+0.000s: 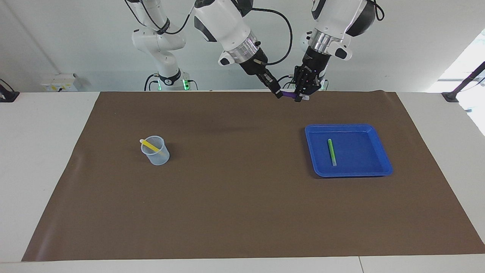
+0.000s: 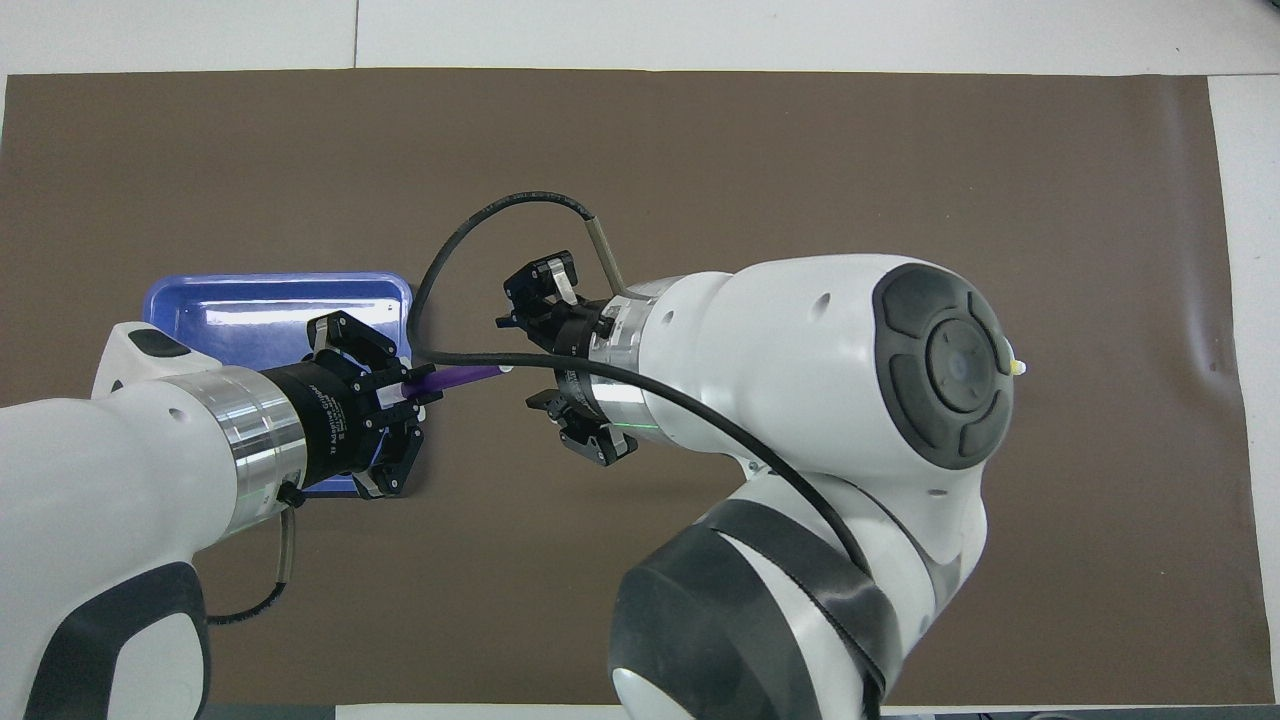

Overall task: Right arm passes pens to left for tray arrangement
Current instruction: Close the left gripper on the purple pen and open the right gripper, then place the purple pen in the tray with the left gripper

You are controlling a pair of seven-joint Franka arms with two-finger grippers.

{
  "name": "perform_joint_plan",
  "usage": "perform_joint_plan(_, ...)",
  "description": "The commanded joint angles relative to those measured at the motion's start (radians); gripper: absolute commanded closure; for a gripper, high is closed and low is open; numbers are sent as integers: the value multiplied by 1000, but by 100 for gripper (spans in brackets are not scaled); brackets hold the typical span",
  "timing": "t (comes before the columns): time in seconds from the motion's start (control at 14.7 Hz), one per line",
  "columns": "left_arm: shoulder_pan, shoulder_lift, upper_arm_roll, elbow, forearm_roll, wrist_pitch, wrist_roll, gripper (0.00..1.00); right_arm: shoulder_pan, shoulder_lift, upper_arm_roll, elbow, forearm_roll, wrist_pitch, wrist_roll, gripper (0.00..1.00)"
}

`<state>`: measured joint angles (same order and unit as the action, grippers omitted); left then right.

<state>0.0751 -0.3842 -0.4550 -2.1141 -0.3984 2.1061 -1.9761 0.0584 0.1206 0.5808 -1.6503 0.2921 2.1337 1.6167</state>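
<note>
The left gripper (image 2: pixel 408 385) is clamped on the purple pen (image 2: pixel 455 377), the right gripper (image 2: pixel 545 372) spread apart; a loose pinch could drop it short of the tray (image 1: pixel 382 151).

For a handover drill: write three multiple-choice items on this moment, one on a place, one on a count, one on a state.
1. The green pen lies:
A. in the cup
B. in the blue tray
C. on the mat

2. Pens in the clear cup:
A. none
B. one
C. two

3. The purple pen is gripped by:
A. the left claw
B. the right claw
C. neither

Key: 1 B, it rests on the tray floor. 2 B, only the yellow pen. 3 A, left shut on it, right open and clear.
</note>
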Motion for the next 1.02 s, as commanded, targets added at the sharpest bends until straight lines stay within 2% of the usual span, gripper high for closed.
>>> perform_joint_plan(0.0,57,-7,1,-12,13,5,118,100,-14,-13,-51,3,-60,-110,-191,0)
perform_joint_plan(0.2,167,45,7,-11,0,2,397,100,-14,-50,-142,-43,-122,-211,-494,0)
perform_joint_plan(0.34,215,106,9,-18,0,6,579,100,-12,-76,-209,-94,-125,-225,-695,0)
perform_joint_plan(0.68,339,266,9,-46,1,31,1142,100,-20,-140,-375,-242,-125,-207,-1134,0)
perform_joint_plan(0.95,379,392,13,-46,64,75,1523,100,-20,-182,-516,-351,-123,-151,-1435,0)
